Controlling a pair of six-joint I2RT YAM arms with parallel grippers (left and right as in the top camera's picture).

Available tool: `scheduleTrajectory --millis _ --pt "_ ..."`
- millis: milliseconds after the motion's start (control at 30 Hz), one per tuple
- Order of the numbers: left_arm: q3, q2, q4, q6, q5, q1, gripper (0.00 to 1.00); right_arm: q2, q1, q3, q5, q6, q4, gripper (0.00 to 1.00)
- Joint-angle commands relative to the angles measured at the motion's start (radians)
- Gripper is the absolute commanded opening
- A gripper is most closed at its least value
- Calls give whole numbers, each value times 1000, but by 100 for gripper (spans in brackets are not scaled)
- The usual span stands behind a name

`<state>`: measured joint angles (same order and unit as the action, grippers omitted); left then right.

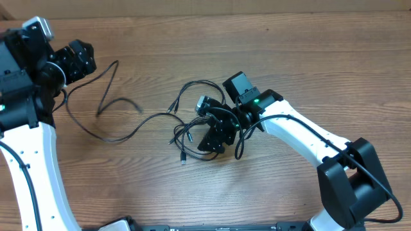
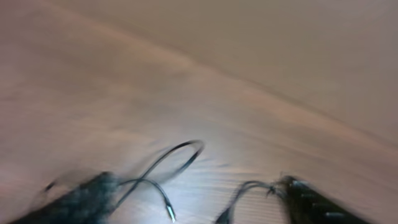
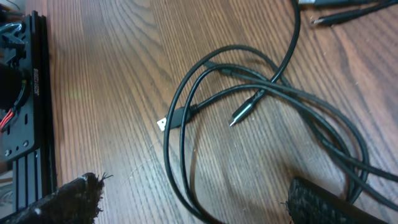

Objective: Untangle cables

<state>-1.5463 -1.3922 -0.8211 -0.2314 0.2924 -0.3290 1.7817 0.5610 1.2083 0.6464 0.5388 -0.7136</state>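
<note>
Several thin black cables lie on the wooden table (image 1: 308, 58). A knot of them (image 1: 192, 125) sits in the middle, its loops and plugs (image 3: 245, 113) crossing in the right wrist view. One long cable (image 1: 106, 102) trails off to the left. My right gripper (image 1: 215, 136) hangs over the knot, open, with a cable loop (image 3: 186, 180) lying between its fingers (image 3: 68, 202). My left gripper (image 1: 90, 61) is at the far left, raised. Its view is blurred, but the fingers (image 2: 81, 202) stand wide apart, with a cable and its plug (image 2: 169, 213) in the air between them.
The black frame rail (image 3: 28, 112) of the robot base runs along the table's near edge. The right arm's white link (image 1: 302, 138) reaches in from the lower right, and the left arm's link (image 1: 32, 167) rises along the left edge.
</note>
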Motion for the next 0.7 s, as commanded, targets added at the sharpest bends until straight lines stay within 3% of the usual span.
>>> scheduleTrajectory --millis 0,100,433,667 --pt "-22 -27 -57 -31 -288 -4 100 6 1 19 -1 9 -6 94" --pt "-22 -30 -98 -38 -348 -4 100 6 1 19 -1 9 -4 94" --pt "2 -64 -394 -24 -270 31 100 6 1 19 -1 8 -2 93" --pt "161 -130 -354 -83 -274 85 100 6 1 19 -1 8 -7 93"
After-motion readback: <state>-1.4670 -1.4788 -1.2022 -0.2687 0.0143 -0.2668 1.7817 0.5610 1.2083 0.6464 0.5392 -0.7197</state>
